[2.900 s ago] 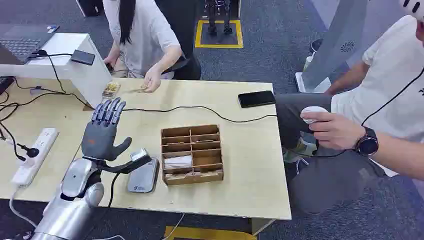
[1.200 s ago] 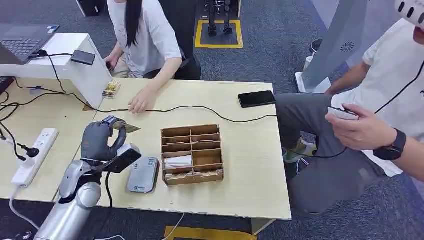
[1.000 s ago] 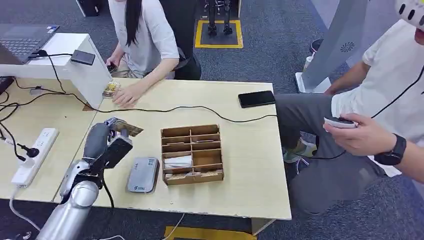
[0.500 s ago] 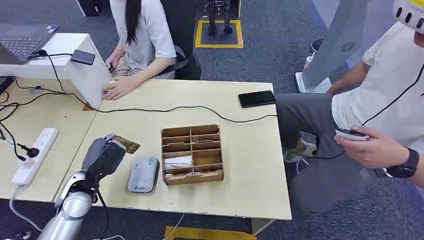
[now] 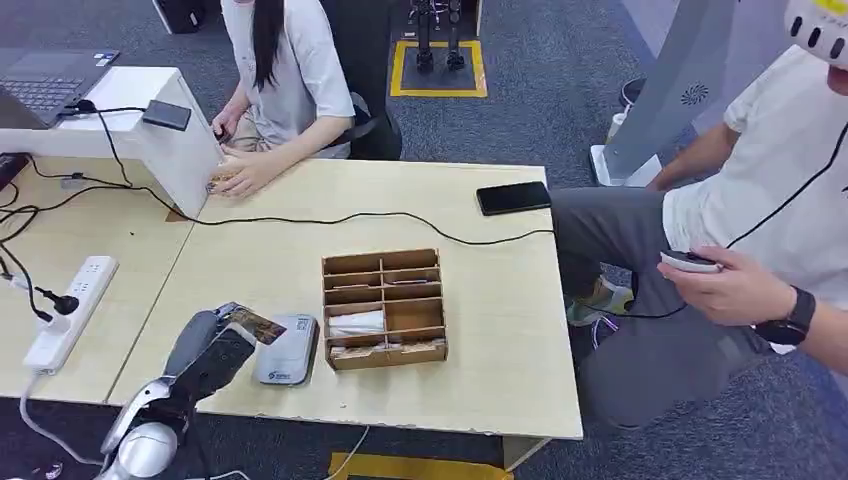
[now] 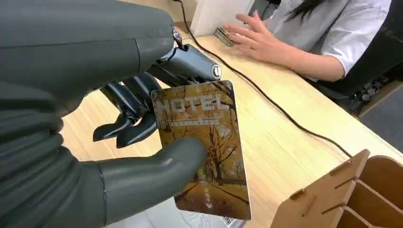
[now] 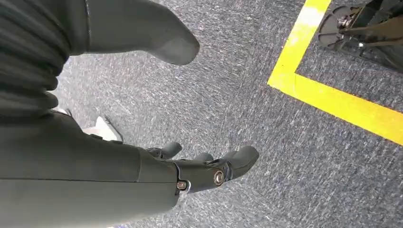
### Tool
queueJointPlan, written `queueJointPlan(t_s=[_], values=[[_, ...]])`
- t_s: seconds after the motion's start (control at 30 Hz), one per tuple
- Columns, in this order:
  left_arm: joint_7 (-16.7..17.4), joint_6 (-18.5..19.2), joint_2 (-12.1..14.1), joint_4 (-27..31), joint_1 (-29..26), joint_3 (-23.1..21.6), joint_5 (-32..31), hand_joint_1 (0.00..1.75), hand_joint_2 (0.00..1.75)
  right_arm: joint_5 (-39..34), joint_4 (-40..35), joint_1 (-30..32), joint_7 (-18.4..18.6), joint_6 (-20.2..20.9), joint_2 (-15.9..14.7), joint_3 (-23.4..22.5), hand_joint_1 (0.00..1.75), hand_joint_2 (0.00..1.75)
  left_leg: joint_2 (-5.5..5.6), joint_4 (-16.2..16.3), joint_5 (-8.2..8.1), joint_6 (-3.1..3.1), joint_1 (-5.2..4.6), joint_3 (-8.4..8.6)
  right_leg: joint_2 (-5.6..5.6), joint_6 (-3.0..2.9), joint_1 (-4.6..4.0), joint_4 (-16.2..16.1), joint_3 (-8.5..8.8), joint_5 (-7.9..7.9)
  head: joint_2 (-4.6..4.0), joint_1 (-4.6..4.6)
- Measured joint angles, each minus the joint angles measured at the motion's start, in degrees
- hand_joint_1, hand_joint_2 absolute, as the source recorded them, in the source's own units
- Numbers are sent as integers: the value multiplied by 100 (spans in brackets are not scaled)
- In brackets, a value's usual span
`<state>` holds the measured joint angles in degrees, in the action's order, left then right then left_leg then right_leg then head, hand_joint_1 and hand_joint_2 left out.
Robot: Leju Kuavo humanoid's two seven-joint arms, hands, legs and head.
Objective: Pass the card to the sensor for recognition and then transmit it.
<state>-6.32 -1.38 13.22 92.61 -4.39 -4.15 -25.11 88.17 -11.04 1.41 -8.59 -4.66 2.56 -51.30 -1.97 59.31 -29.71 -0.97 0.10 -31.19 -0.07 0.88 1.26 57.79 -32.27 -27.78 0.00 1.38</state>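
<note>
My left hand (image 5: 207, 352) pinches a brown hotel card (image 5: 254, 324) between thumb and fingers, near the table's front edge. The card hangs just over the left end of the grey card sensor (image 5: 288, 352), which lies flat beside the wooden box. Up close in the left wrist view, the card (image 6: 204, 145) shows "HOTEL" and autumn trees, with my thumb (image 6: 157, 172) pressed on its face and my left hand (image 6: 95, 118) behind it. My right hand (image 7: 142, 166) hangs over grey carpet, fingers apart and holding nothing.
A wooden compartment box (image 5: 384, 307) stands right of the sensor. A black cable (image 5: 400, 215) crosses the table; a phone (image 5: 513, 197) lies far right. A white power strip (image 5: 68, 310) sits left. One person (image 5: 280, 80) sits across; another (image 5: 760, 230) sits right.
My left hand took a card from the person across, closed on it, then drew back toward me and lowered until the card came over the sensor. That person's hand withdrew to the far left.
</note>
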Motion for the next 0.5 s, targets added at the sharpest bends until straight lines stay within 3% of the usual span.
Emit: queueJointPlan(t_s=[0.5], values=[[149,-551,-419,-142,77,-258,-1003,175,175,96,0,-34,-17,-4,37,-22,0,175,-2,0,0,0,-1,1,1,0,0,-1,0,1,0,0]])
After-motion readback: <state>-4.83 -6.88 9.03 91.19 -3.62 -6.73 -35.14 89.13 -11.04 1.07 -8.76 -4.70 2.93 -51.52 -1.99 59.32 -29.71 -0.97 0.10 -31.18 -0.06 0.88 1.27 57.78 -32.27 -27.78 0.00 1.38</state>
